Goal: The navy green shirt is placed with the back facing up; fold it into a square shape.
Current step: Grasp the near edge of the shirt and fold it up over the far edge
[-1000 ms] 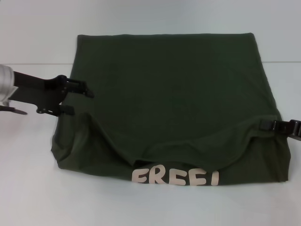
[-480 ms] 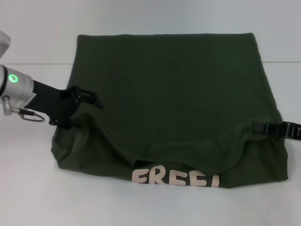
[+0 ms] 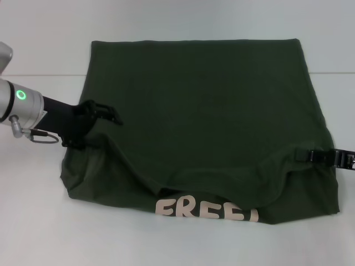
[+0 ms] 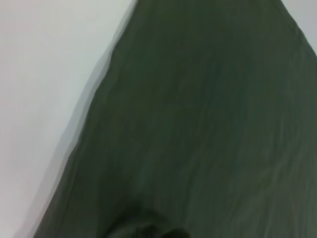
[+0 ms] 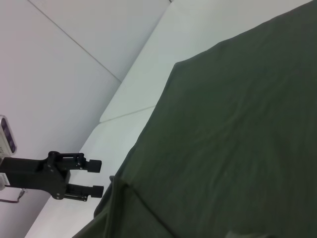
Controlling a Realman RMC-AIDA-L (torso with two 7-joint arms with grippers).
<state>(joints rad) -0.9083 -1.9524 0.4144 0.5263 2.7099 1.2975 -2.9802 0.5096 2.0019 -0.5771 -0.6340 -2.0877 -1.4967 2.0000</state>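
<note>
The navy green shirt [image 3: 199, 100] lies spread on the white table, and it also fills the left wrist view [image 4: 198, 124] and the right wrist view [image 5: 237, 139]. Its near part is folded over, so the cream letters [image 3: 206, 210] show along the front edge. My left gripper [image 3: 100, 130] is at the shirt's left edge, level with the end of the fold. The right wrist view shows this left gripper [image 5: 100, 176] open, its tips just at the cloth's edge. My right gripper [image 3: 304, 155] reaches over the shirt's right edge at the other end of the fold.
Bare white table [image 3: 33, 221] surrounds the shirt on the left and at the front. The table runs on past a seam beneath the shirt's far part. Nothing else lies near the shirt.
My left gripper has moved a little lower and inward at the shirt's left edge. My right gripper has slid a little inward and nearer, and the fold's right end has dropped with it.
</note>
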